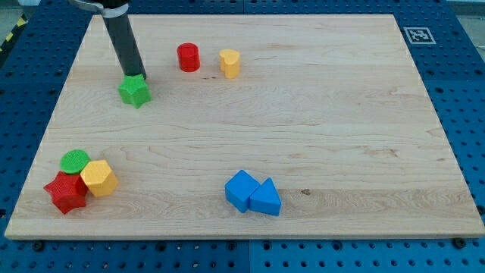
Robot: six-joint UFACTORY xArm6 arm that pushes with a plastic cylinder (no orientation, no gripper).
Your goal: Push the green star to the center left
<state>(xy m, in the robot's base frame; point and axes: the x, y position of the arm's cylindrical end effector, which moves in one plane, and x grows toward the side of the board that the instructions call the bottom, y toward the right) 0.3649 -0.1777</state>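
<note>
The green star (135,92) lies on the wooden board in the view's upper left. My dark rod comes down from the view's top, and my tip (134,76) touches the star's top edge, on its far side. The star sits above the board's middle height, close to the left edge.
A red cylinder (188,58) and a yellow block (229,63) stand to the star's right near the top. A green cylinder (74,161), a red star (67,192) and a yellow hexagon (98,178) cluster at the bottom left. A blue block (241,189) and a blue triangle (265,199) lie at bottom centre.
</note>
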